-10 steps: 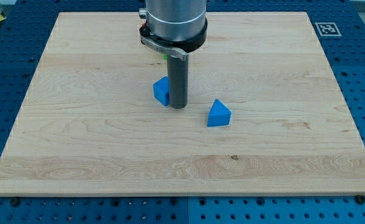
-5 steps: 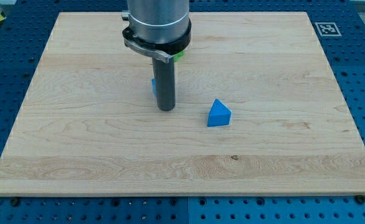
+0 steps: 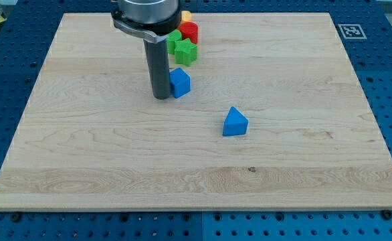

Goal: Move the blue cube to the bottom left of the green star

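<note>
The blue cube (image 3: 180,82) lies on the wooden board (image 3: 196,114), just below the green star (image 3: 186,52). My tip (image 3: 160,96) rests on the board directly at the cube's left side, touching or nearly touching it. The rod rises to the arm's grey body at the view's top. The green star sits up and slightly right of the cube, with a small gap between them.
A red block (image 3: 189,31) sits above the star, another green block (image 3: 173,37) to its upper left, and a yellow block (image 3: 186,15) peeks out at the top. A blue triangular block (image 3: 235,122) lies lower right. A marker tag (image 3: 350,31) is at the board's top right corner.
My tip has moved left and up, from the cube's right side to its left. The cube now lies higher, closer to the green star. The arm no longer hides the top blocks.
</note>
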Available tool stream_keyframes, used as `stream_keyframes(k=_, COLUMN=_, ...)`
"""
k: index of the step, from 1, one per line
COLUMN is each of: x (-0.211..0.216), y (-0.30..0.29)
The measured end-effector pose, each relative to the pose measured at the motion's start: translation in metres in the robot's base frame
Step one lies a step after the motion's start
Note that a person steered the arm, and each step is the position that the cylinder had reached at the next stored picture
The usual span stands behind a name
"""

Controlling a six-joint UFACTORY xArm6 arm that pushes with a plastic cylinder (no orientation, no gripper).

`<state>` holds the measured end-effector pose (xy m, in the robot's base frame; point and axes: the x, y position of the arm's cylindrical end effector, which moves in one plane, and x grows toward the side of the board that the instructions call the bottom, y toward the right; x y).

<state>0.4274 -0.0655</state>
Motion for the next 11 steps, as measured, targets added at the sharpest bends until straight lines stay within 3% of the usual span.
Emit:
stream_keyframes(k=1, x=0.026, y=0.024)
stream_keyframes(k=5, x=0.027, y=0.063)
stream_keyframes(k=7, x=-0.015, y=0.041)
stream_keyframes(k=10, x=-0.018, y=-0.013)
stream_keyframes(k=11, x=-0.043, y=-0.036)
